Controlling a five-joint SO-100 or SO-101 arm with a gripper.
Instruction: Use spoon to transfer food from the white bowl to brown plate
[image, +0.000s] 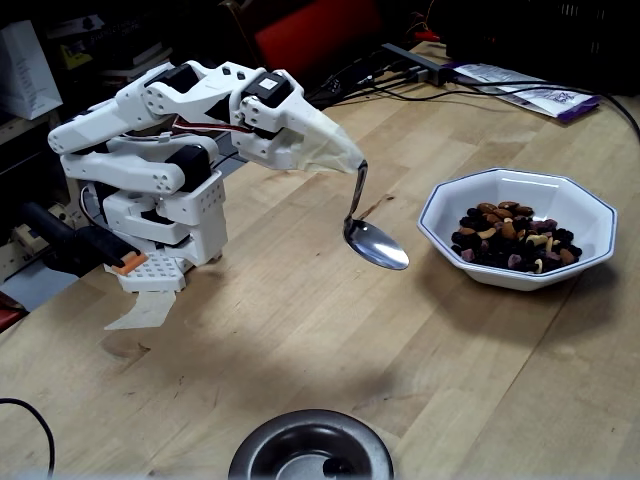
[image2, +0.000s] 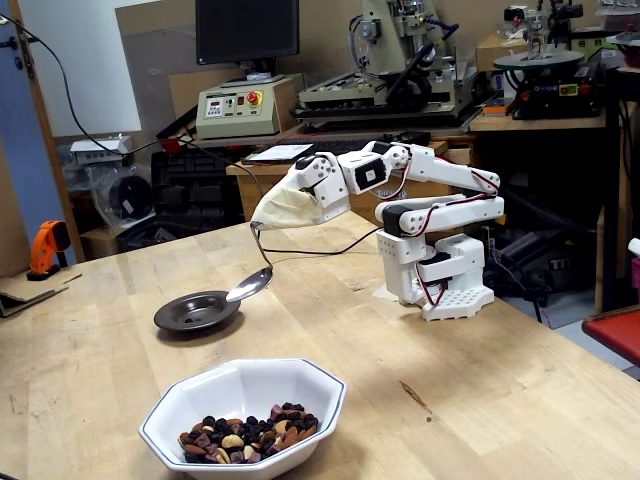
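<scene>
Silver spoon (image: 375, 243) hangs bowl-down at about 5 o'clock from the pincer (image: 350, 160), its handle top gripped in the tape-wrapped tips, which are closed on it. Its bowl looks empty and hovers over bare table (image: 300, 330). In that fixed view the white bowl (image: 590, 215) of food (image: 515, 238) sits at 3 o'clock, the brown plate (image: 262, 450) at 6.

Light wood butcher-block bench (image2: 560, 400). Workshop behind it: dark monitor (image2: 246, 30), beige control box with red button (image2: 236, 106), milling machine (image2: 400, 60) on a rear table, orange drill (image2: 45, 245) at left. Black cables (image: 400, 80) and papers (image: 520, 90) along the bench's far edge.
</scene>
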